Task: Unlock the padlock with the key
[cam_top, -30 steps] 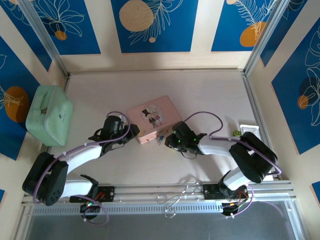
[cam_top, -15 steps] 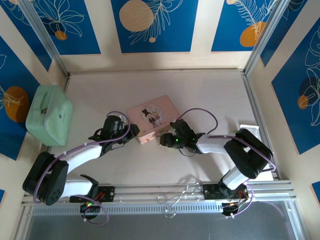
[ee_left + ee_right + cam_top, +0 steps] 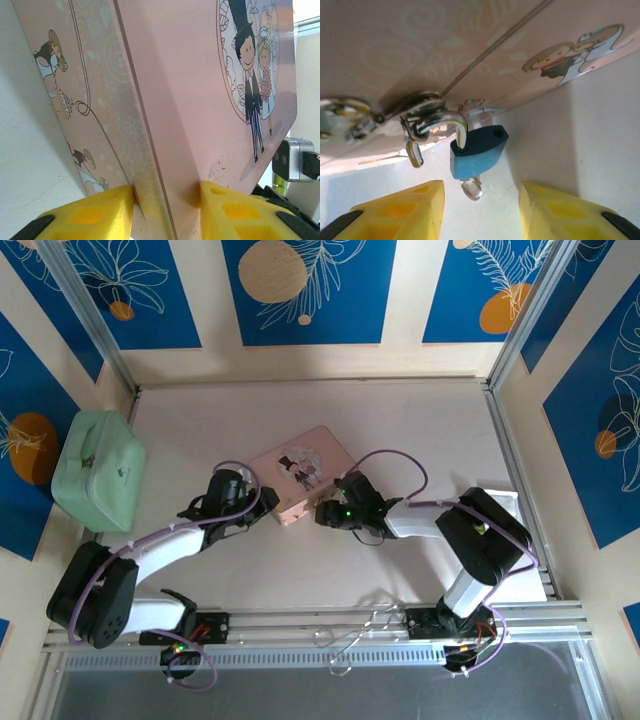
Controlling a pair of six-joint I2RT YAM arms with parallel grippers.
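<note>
Left gripper (image 3: 167, 200) clamps a corner of the box (image 3: 190, 100). Right gripper (image 3: 480, 192) gapes, empty, before the padlock (image 3: 477, 150), its shackle free at one end.

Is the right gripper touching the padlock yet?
Apart. In the right wrist view the padlock hangs beyond the right gripper, with pale table showing between its blue body and each yellow finger.

Padlock (image 3: 479, 150) of matt blue casing and shiny metal (clasp (image 3: 422, 107) likewise metal), pink box (image 3: 175, 75) smooth, printed
</note>
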